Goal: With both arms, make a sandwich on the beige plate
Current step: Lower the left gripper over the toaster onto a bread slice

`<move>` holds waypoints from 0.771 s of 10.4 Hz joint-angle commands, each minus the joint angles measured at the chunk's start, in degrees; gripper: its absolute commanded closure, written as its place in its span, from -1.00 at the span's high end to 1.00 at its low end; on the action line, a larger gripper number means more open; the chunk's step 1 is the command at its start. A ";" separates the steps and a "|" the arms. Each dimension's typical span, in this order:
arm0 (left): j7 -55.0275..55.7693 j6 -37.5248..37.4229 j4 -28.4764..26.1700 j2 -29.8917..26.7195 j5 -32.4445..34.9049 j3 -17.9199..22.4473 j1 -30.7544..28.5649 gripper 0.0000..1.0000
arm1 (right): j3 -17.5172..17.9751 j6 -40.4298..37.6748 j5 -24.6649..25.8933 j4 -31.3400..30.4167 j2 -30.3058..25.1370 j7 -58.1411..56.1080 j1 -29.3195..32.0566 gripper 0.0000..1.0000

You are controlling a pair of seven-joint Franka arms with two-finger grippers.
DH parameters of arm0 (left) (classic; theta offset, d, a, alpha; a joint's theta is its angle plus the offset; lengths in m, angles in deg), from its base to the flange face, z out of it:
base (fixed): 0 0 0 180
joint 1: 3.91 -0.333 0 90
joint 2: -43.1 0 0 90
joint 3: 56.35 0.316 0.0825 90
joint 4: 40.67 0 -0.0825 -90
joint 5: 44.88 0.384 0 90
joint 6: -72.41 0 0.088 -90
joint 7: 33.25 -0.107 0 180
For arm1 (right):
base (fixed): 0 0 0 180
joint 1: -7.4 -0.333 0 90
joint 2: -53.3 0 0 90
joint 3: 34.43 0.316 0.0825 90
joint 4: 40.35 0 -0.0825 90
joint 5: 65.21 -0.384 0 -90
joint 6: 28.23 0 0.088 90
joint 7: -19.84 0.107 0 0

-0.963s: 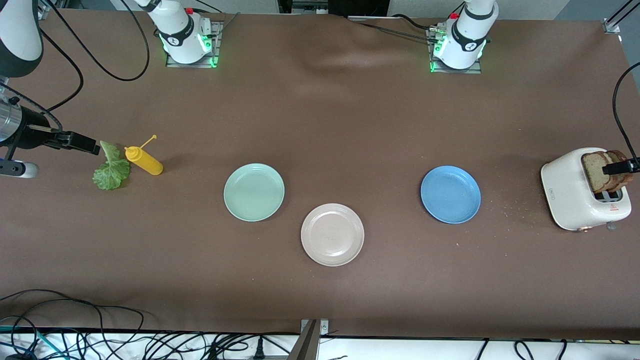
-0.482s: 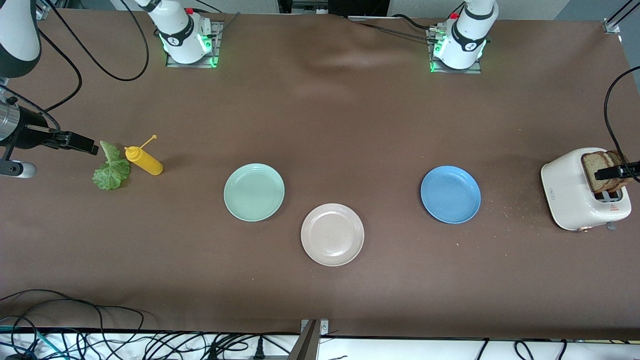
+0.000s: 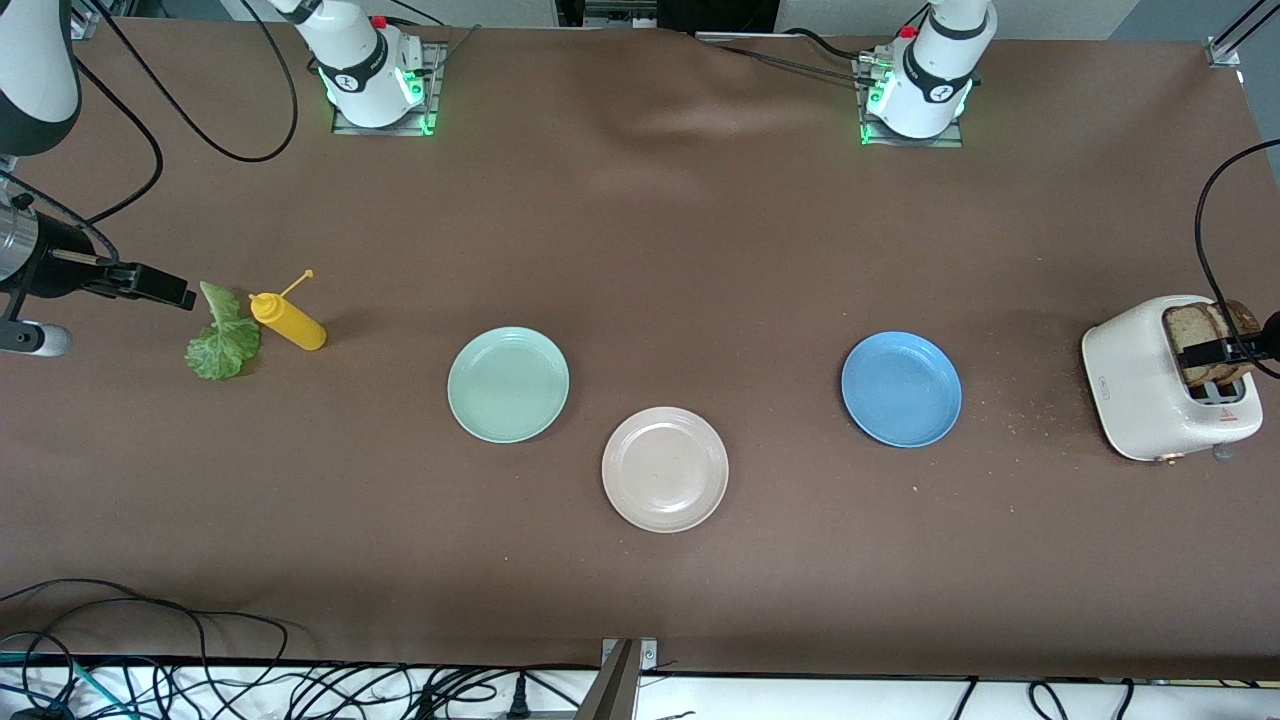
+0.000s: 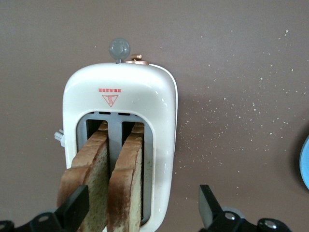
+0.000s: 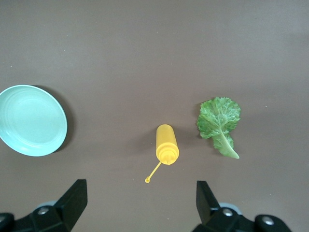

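A high front camera faces my bases at the frame's top, taking in the whole table (image 3: pixel 640 250). My left wrist camera looks straight down, close over the toaster (image 4: pixel 120 140), seen at the front view's right edge (image 3: pixel 1150 390). My right wrist camera looks down on the lettuce leaf (image 5: pixel 219 123), at the front view's left (image 3: pixel 222 340).

mint plate (image 3: pixel 508 384) | blue plate (image 3: pixel 901 389) | mustard btl (image 3: pixel 290 321) | toaster (image 3: pixel 1150 385)

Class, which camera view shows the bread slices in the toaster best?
The left wrist view: the two bread slices show large, standing upright in the slots of the toaster, crusts clear. The front view shows them only small at the table's edge, partly covered by the left gripper. The right wrist view shows none.
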 commanded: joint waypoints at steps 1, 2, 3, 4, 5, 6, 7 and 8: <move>0.54 2.91 -3.79 -1.77 0.22 -0.01 0.25 1.00 | 0.30 -0.58 -0.54 1.17 0.37 -0.54 0.60 1.00; 1.15 2.91 -4.23 -1.94 -0.73 -0.01 0.25 0.96 | 0.30 -0.57 -0.62 1.17 0.37 -0.54 0.60 1.00; 1.15 2.91 -4.67 -2.03 -1.35 0.08 0.25 0.87 | 0.30 -0.57 -0.62 1.17 0.37 -0.54 0.60 1.00; 1.15 3.09 -5.46 -2.64 -1.36 0.08 0.25 0.60 | 0.30 -0.57 -0.62 1.17 0.37 -0.54 0.60 1.00; 1.15 3.09 -6.95 -4.04 -0.92 0.17 0.25 0.21 | 0.30 -0.49 -0.71 1.17 0.37 -0.54 0.60 1.00; 1.07 3.09 -8.00 -5.18 0.04 0.17 -0.01 -0.21 | 0.30 -0.49 -0.80 1.17 0.46 -0.45 0.52 1.00; 0.89 3.09 -9.41 -6.24 0.22 0.17 -0.27 -0.54 | 0.30 -0.49 -0.80 1.17 0.72 -0.45 0.51 1.00; 0.63 3.09 -10.47 -7.03 0.22 0.34 -0.36 -0.92 | 0.39 -0.49 -0.80 1.17 0.81 -0.45 0.51 1.00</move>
